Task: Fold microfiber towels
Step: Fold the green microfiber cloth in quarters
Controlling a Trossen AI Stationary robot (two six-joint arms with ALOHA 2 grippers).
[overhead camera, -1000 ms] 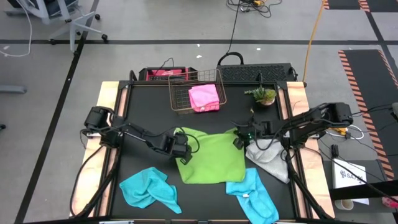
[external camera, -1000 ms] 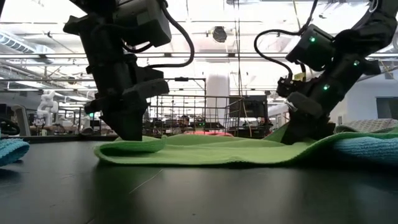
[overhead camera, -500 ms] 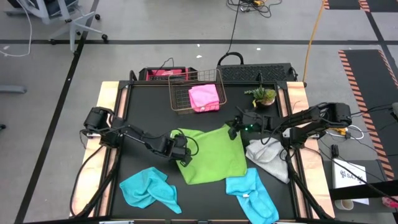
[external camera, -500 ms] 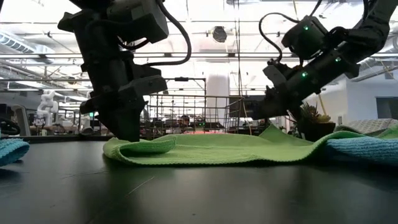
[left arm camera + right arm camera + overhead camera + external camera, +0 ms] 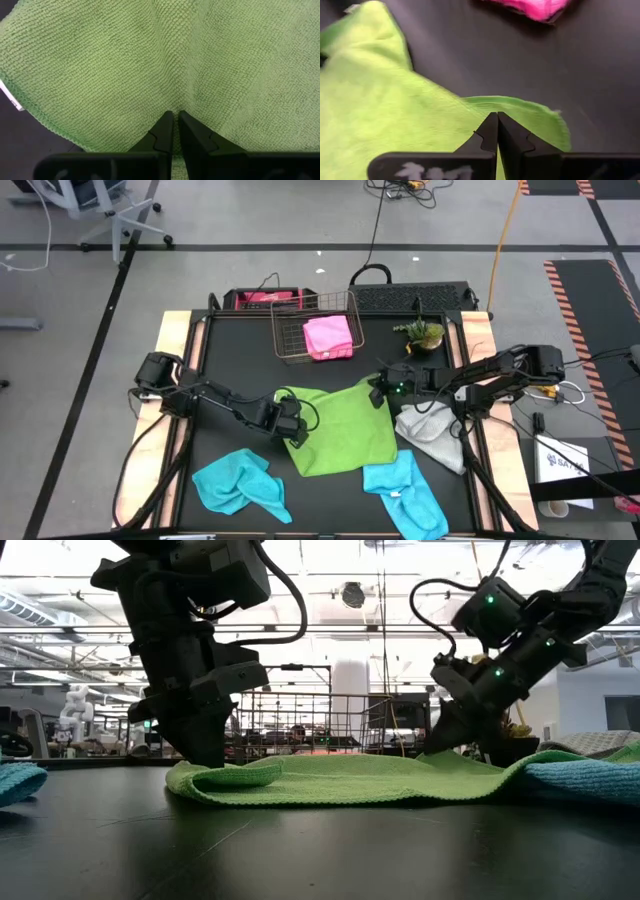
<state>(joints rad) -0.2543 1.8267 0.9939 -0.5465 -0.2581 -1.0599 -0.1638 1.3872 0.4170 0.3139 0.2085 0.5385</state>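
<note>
— The lime green microfiber towel (image 5: 345, 430) lies spread in the middle of your black table (image 5: 230, 360), and both arms have hold of it. Do you see where?

— Tell me the left one first.

— Your left gripper (image 5: 293, 427) is down at the towel's left edge, its fingers (image 5: 165, 131) nearly together and pinching a fold of the green cloth. In the low view that edge is doubled over on itself under the gripper (image 5: 212, 755).

— And the right?

— Your right gripper (image 5: 378, 391) is clamped tight on the towel's far right corner, fingers (image 5: 492, 131) pressed together with the green hem between them. That corner is lifted a little off the table; you can see it rise to the fingertips in the low view (image 5: 440, 743).

— Where are the other towels?

— The pink towel (image 5: 328, 337) sits in the copper wire basket (image 5: 290, 330) at the far side. The light grey towel (image 5: 432, 430) lies crumpled just right of the green one, touching it. One turquoise towel (image 5: 238, 483) is bunched at the near left, well apart from the other turquoise towel (image 5: 405, 495) at the near right, which meets the green one's near edge. A small potted plant (image 5: 424, 334) stands to the right of the basket.
</note>
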